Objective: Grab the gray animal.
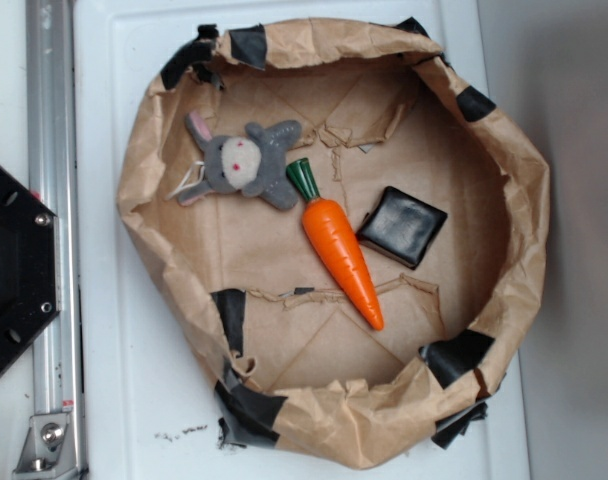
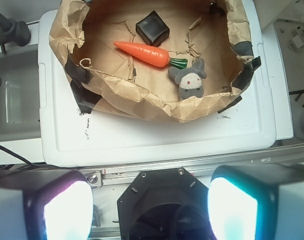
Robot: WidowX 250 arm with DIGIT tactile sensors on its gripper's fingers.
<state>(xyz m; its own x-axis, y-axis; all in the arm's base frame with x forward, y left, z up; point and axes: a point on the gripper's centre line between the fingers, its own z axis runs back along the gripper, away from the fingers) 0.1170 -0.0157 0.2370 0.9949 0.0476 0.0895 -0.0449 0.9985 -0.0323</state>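
Brown crumpled paper, patched with strips of black tape, forms a round walled nest (image 1: 134,190) on a white tray (image 1: 114,380), and everything of interest lies inside it. Going left to right in the exterior view: a metal rail (image 1: 52,200) and a black hexagonal base plate (image 1: 14,270) sit at the far left, outside the paper wall. Inside the nest, the gray animal (image 1: 242,165) lies on its back near the upper-left wall, ears pointing toward that wall, pale face and pink eyes turned up. Just beside its lower limb begins the green top of the orange carrot (image 1: 342,255), which runs diagonally down and to the right across the middle of the floor; whether leaf and limb touch cannot be told. Right of the carrot, close to its upper half, sits a black square pad (image 1: 403,226). Nothing lies on top of the plush, but the paper wall rises close on its left side and the carrot's top crowds its other side.

In the wrist view the gripper (image 2: 151,207) is well apart from the nest, above the base plate, its two glowing fingers (image 2: 67,210) spread wide with nothing between them. From there the gray animal (image 2: 191,78) shows just behind the near paper wall.
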